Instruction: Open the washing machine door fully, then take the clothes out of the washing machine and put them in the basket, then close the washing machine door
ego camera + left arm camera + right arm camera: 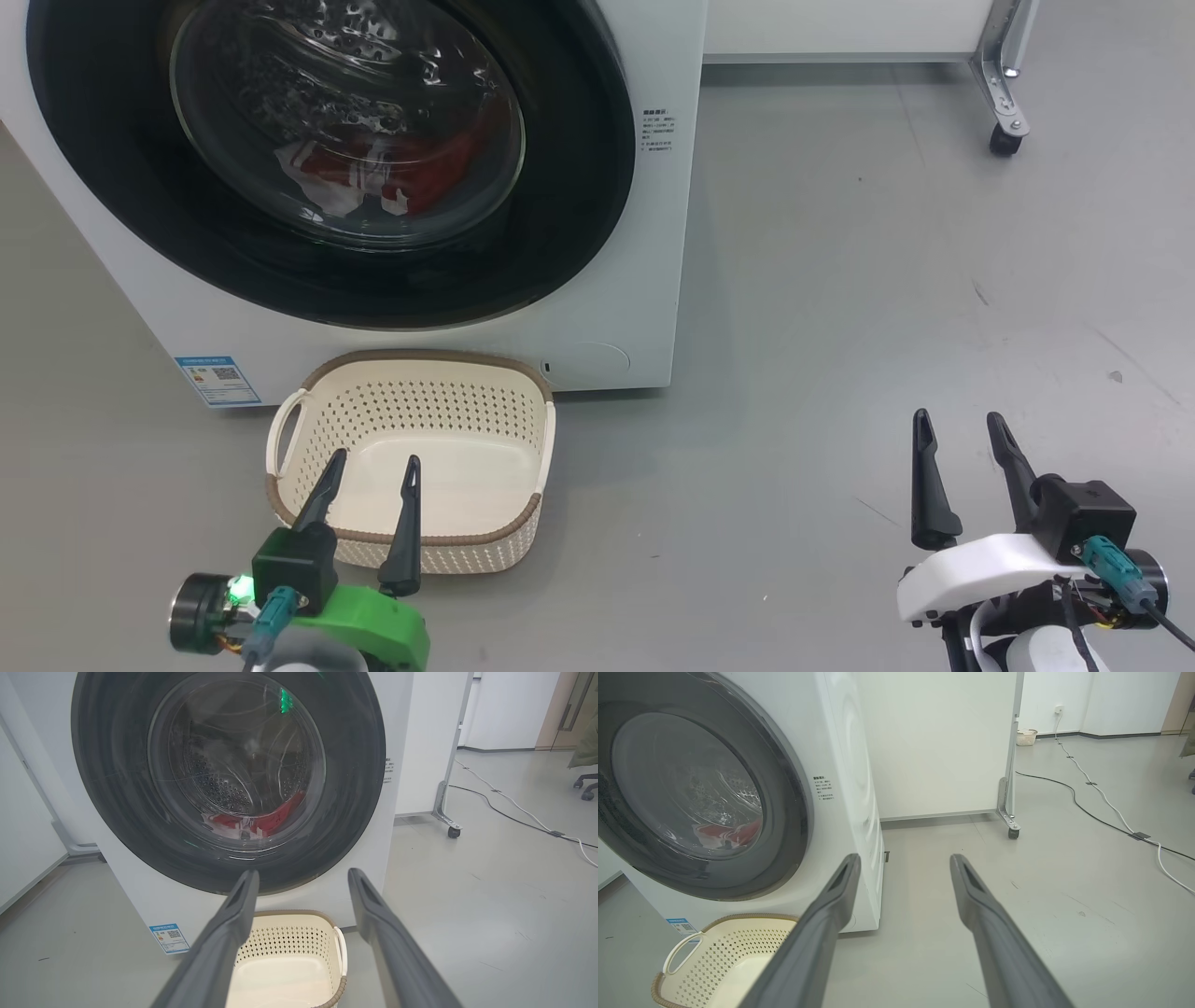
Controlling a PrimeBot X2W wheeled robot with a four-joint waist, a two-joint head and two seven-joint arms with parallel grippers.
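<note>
You've got the basket (420, 356) right under the shut washing machine door (569, 187) — short drop, imo; left hand (373, 457) & right hand (958, 415) spread, empty.

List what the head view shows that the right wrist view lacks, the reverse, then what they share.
Head view adds: the open left claw on its green mount.
Right wrist view adds: black and white cables across the floor, and a small pale bin by the far wall.
Shared: the white front-loading washing machine, its round black-rimmed glass door shut, red clothes behind it, the cream perforated plastic basket, the open right claw.
</note>
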